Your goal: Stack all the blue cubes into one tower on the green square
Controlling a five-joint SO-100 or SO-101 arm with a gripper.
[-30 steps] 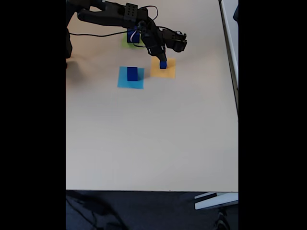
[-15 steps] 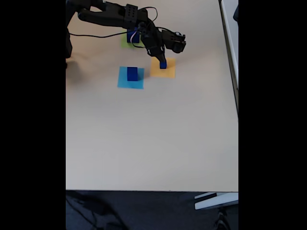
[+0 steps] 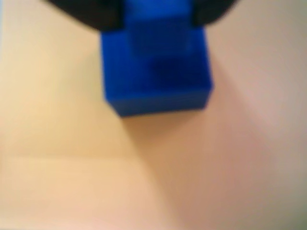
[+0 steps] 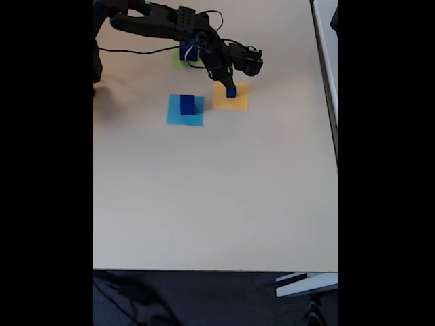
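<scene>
My gripper hangs over the orange-yellow square, shut on a small blue cube. Up close in the wrist view, the same blue cube is blurred and sits between my two black fingers at the top edge, gripper. In the fixed view, a second blue cube stands on the light-blue square. A third blue cube rests on the green square, both partly covered by my arm. The small cube stands on a larger blue block.
My black arm reaches in from the top left, with a cable trailing along the table. The table's right edge runs near a pale strip. The front edge lies low in the view.
The gripper and the small blue cube have stayed in place over the orange-yellow square. The other cubes have not moved.
</scene>
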